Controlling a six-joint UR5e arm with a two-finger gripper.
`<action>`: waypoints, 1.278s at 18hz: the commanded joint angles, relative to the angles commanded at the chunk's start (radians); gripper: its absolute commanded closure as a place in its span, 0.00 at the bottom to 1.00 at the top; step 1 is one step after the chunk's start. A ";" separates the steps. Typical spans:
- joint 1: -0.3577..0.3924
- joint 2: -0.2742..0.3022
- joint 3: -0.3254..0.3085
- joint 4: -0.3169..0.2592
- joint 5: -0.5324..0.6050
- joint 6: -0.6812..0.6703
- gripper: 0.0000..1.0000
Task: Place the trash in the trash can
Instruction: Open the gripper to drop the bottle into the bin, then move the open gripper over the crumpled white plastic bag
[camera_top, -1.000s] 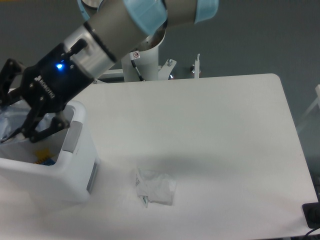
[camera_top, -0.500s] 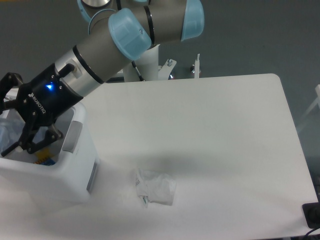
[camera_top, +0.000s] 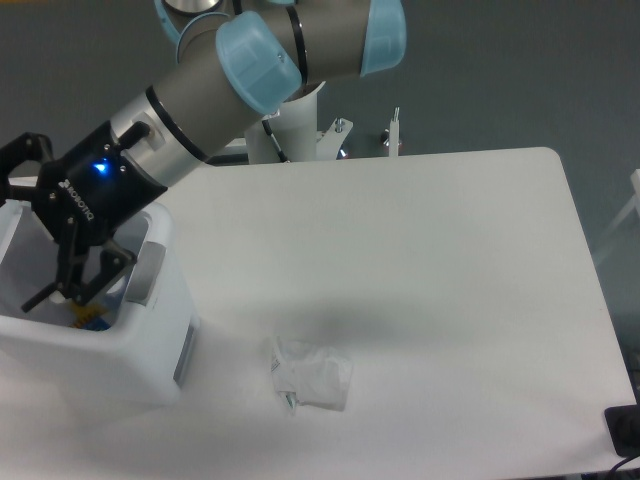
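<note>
The trash can (camera_top: 150, 345), a big white boxy bin with a grey side panel, stands at the table's left front. My gripper (camera_top: 20, 238) hangs over its opening, tilted down-left, open, with nothing between its fingers. Low inside the can, beside the lower finger, a small blue bit (camera_top: 93, 321) shows; I cannot tell whether it is the bottle's cap, and the rest of the bottle is hidden. The crumpled white wrapper (camera_top: 310, 372) lies on the table to the right of the can, well apart from the gripper.
The arm's white base column (camera_top: 290, 130) and a small bracket (camera_top: 392, 135) stand at the table's back edge. A black object (camera_top: 625, 430) sits at the front right corner. The table's rounded right edge runs down the right side.
The bluish bottle that showed between the fingers over the can is gone from them. The gripper has shifted slightly and has opened above the opening. The wrapper has not moved.
</note>
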 joint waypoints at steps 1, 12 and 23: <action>0.029 -0.006 0.000 -0.002 0.000 -0.022 0.00; 0.207 -0.114 -0.116 -0.009 0.357 -0.120 0.00; 0.109 -0.239 -0.137 -0.025 0.704 -0.128 0.00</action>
